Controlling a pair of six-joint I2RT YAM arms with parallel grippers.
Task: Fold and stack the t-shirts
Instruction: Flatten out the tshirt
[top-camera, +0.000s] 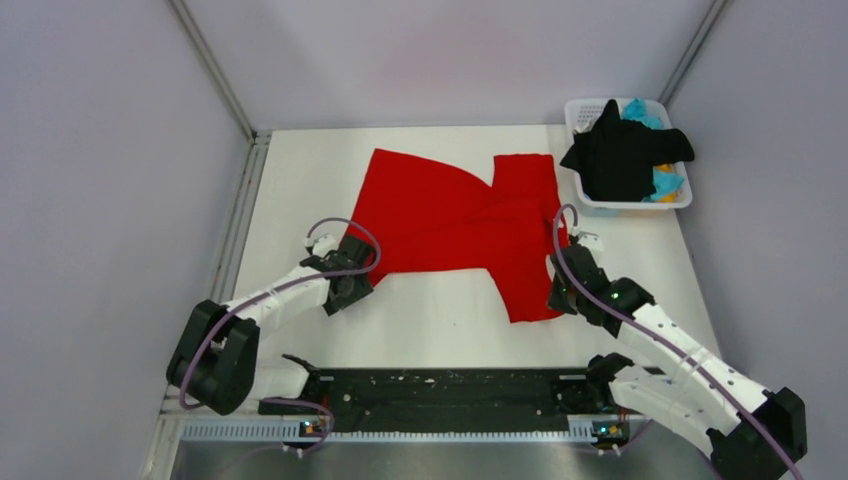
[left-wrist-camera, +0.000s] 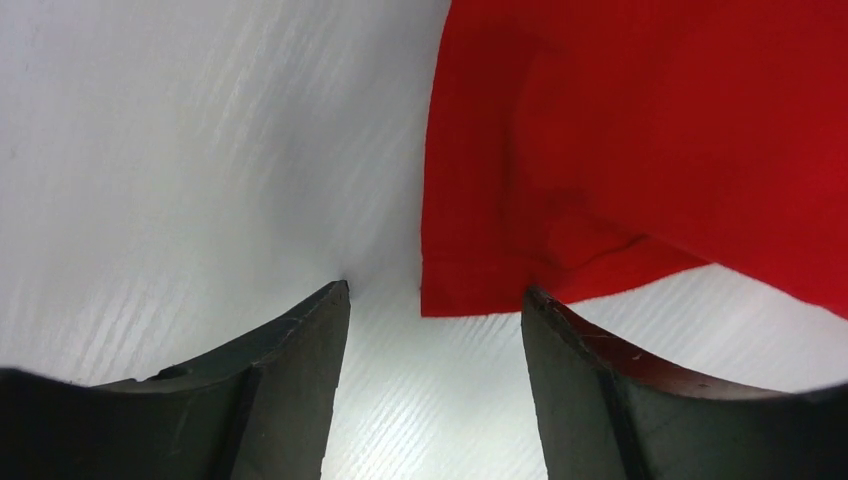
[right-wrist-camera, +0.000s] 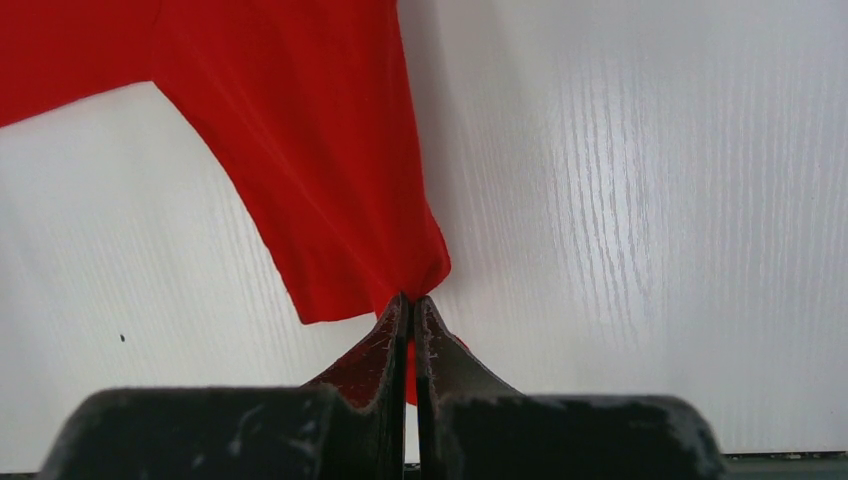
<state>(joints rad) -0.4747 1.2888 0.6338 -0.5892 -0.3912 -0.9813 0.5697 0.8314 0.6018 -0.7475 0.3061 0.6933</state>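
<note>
My left jaws stand open, the red shirt (left-wrist-camera: 640, 130) corner at 12 o'clock by their tips, ungripped. My right jaws pinch its other corner.

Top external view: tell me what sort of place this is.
Likely a robot test cell, not a home: blank wall panels enclose a white table, with two robot arms bolted on, working a red t-shirt.

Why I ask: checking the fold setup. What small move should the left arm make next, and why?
Probably ease the left fingers slightly forward and close them on the near corner of the red t-shirt: they stand open with that corner just ahead of their gap, while the right fingers are shut on another edge.
</note>
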